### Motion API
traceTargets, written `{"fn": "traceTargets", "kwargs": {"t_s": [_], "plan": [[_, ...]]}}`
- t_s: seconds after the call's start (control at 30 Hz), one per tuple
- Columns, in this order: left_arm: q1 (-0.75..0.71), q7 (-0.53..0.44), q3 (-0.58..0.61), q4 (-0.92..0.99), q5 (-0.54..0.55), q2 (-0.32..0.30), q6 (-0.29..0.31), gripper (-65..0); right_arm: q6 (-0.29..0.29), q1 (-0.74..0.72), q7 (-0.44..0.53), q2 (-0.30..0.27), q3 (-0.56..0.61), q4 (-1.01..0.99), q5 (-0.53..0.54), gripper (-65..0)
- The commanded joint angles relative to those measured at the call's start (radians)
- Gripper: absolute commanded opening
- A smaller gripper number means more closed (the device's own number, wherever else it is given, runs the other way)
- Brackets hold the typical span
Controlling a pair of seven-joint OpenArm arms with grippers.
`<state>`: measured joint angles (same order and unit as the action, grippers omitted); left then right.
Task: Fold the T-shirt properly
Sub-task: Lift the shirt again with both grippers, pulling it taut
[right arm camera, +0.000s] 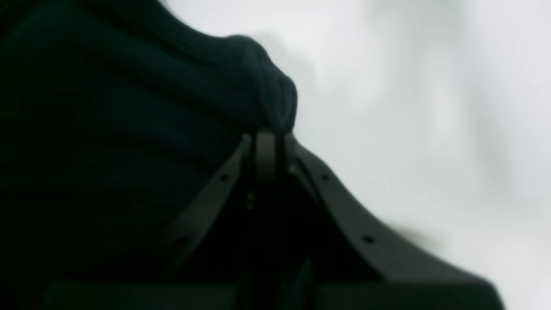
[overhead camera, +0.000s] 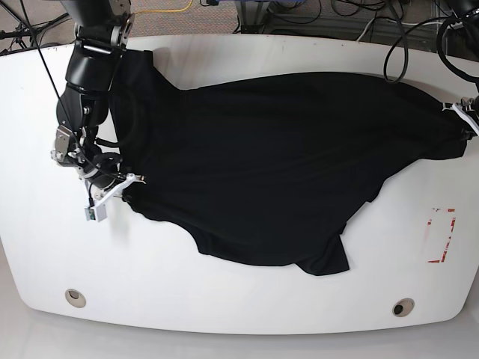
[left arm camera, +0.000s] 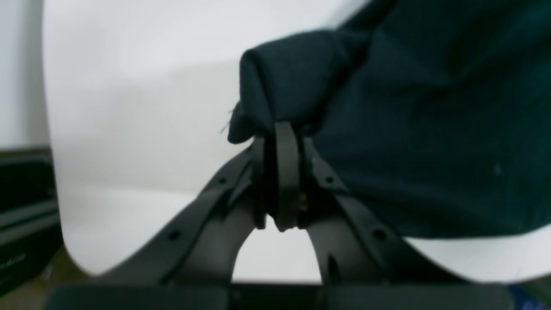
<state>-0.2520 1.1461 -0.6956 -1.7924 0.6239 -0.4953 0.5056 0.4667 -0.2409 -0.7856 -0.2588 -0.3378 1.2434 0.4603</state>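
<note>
The T-shirt [overhead camera: 277, 164] is spread out across the white table [overhead camera: 224, 299], pretty rumpled, one sleeve poking toward the near edge. Left gripper [left arm camera: 282, 133] is clamped on a bunched bit of cloth at one end, and the right gripper [right arm camera: 267, 137] is pinched onto a fold at the other end

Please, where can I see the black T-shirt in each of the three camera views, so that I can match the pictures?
Left wrist: the T-shirt fills the upper right, a bunched edge pinched in the shut jaws at center.
Right wrist: it fills the left half, a fold pinched in the shut jaws at center.
Base: it lies spread across the middle, stretched between both arms.
Shared landmark: the white table under the cloth.
</note>
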Motion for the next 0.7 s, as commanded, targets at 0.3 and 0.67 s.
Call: {"fn": "traceTargets", "kwargs": {"t_s": [0.3,0.67], "plan": [[0.270,0.102,-0.008,-0.060,0.003,0.014,-0.002,-65.0,-0.004,-0.031,-0.150,-0.020,-0.106,0.279,0.005,-65.0],[0.580,0.206,-0.008,-0.060,0.001,0.085,-0.008,-65.0,-0.001,-0.148,-0.212,-0.056,-0.109,0.399,0.013,-65.0]]}}
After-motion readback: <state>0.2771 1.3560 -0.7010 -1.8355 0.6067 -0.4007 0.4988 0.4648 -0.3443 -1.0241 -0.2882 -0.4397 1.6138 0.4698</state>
